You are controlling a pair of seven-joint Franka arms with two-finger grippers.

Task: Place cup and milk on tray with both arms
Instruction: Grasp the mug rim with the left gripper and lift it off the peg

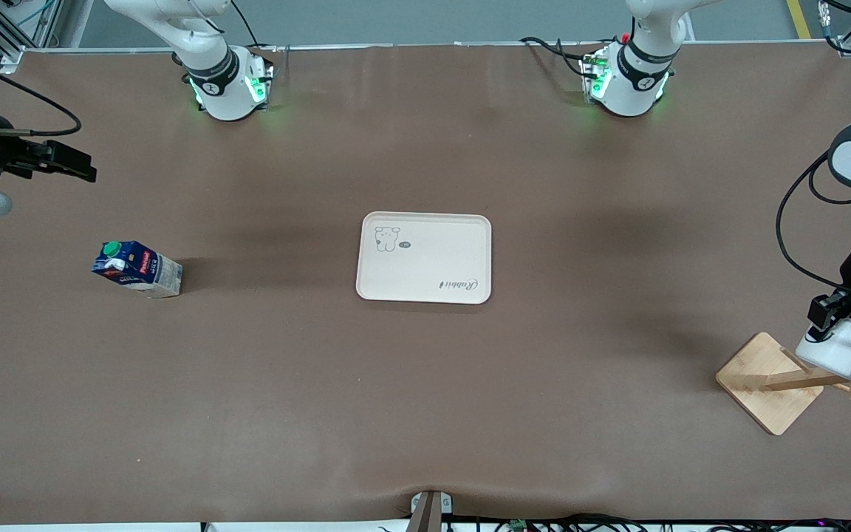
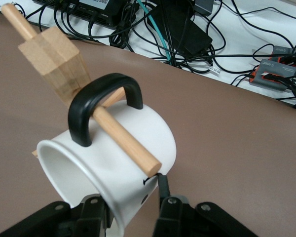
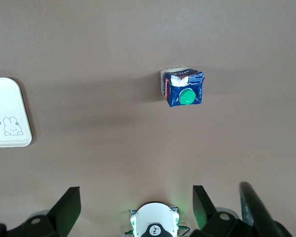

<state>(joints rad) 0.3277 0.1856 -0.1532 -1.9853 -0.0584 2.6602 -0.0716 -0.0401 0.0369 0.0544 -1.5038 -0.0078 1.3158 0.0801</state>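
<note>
Tray [image 1: 425, 284] taken as landmark: cream, rectangular, flat on the brown table [image 1: 425, 414], nothing on it, bear drawing in one corner and script lettering in another. Milk [image 1: 137, 268] stands upright on the table well apart from the tray, toward the right arm's end, green cap up; in the right wrist view the carton [image 3: 183, 89] is seen from above with one tray corner [image 3: 10, 133] at the frame edge. Right gripper [image 1: 71, 164] hangs in the air well clear of the tray and off the milk, toward the right arm's end of the table, fingers spread wide with nothing between them; that arm waits. Cup [image 1: 838, 349] is well apart from the tray toward the left arm's end, lying on its side on a peg of the wooden rack [image 1: 769, 383], the peg passing through the black handle [image 2: 106, 101]. Left gripper [image 1: 832, 314] is at the cup, one finger inside the mouth and one finger [image 2: 164, 190] outside against the white wall [image 2: 153, 133], jaws narrowed onto the rim. Cup is not lifted off the peg.
</note>
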